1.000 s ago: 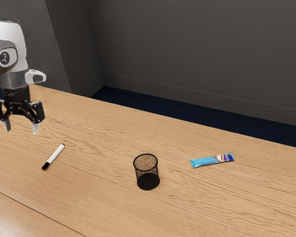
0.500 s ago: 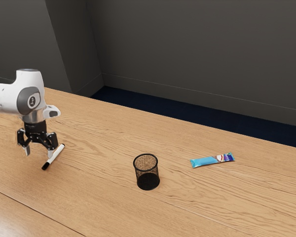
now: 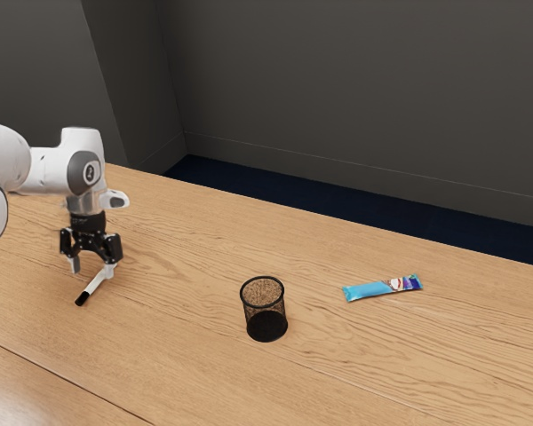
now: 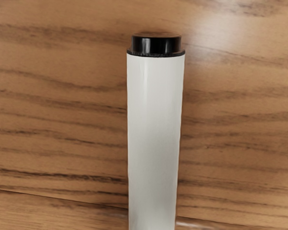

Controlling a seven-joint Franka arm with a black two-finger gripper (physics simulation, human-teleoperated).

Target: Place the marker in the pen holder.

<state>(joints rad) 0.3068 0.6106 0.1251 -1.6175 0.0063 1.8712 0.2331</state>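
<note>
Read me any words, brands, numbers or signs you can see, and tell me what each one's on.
No text here can be read.
Wrapped bar: printed, but too small to read.
Arm: round badge, its mark too small to make out.
Marker: no lettering visible on its white barrel.

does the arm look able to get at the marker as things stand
Probably yes: the open gripper is right by the marker, which has nothing on top of it, and the pen holder stands well clear.
</note>
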